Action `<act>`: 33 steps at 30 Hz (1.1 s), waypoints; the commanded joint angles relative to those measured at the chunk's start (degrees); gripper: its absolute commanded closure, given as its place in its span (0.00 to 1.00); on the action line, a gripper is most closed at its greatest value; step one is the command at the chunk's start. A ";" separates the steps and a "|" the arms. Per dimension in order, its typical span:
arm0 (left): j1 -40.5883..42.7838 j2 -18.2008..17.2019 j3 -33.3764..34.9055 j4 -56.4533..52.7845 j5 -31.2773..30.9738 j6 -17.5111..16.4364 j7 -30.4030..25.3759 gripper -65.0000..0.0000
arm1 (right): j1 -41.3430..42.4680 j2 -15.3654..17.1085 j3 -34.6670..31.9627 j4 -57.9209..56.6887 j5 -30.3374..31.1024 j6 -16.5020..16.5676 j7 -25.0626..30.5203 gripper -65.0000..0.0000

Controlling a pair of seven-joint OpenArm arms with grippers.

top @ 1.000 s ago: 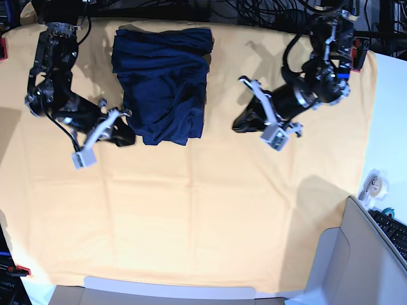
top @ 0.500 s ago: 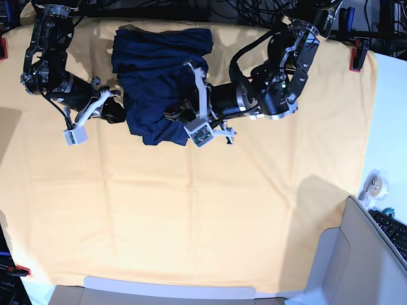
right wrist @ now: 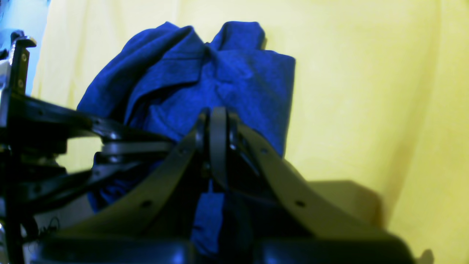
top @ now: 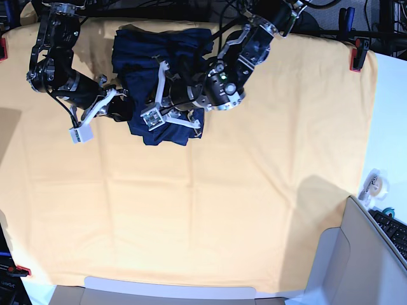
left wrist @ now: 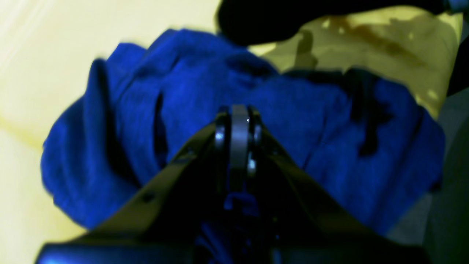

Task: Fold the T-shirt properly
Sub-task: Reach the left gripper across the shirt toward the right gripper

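- Navy T-shirt (top: 162,70), folded into a rumpled bundle, lies at the far edge of the yellow-orange table cloth (top: 210,210).
- Left end effector (left wrist: 238,121): pressed together over the shirt.
- Right end effector (right wrist: 218,123): pressed together beside it.

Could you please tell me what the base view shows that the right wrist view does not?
Only the base view shows the whole yellow cloth, its red clamp, a keyboard and the left arm reaching across the shirt. Only the right wrist view shows the right gripper shut close up. Both show the folded shirt on the cloth.
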 commanded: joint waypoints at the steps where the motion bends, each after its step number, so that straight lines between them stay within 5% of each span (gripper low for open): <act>1: -1.75 0.44 -0.04 0.21 1.18 0.06 -1.06 1.00 | 0.56 0.08 -0.73 0.87 1.51 0.33 0.79 1.00; 19: -2.37 0.52 -13.14 1.00 21.75 0.06 -1.06 1.00 | 0.56 -2.91 -6.80 0.87 -7.46 0.33 0.79 1.00; 29: 4.14 0.26 -16.30 15.77 22.45 -0.47 -0.54 1.00 | 1.52 -1.33 -6.27 2.46 -7.19 0.33 0.88 1.00; 33: 8.36 0.26 -9.71 18.67 22.63 -10.14 -0.62 1.00 | 4.34 -0.54 -6.27 2.81 -7.28 0.25 0.88 1.00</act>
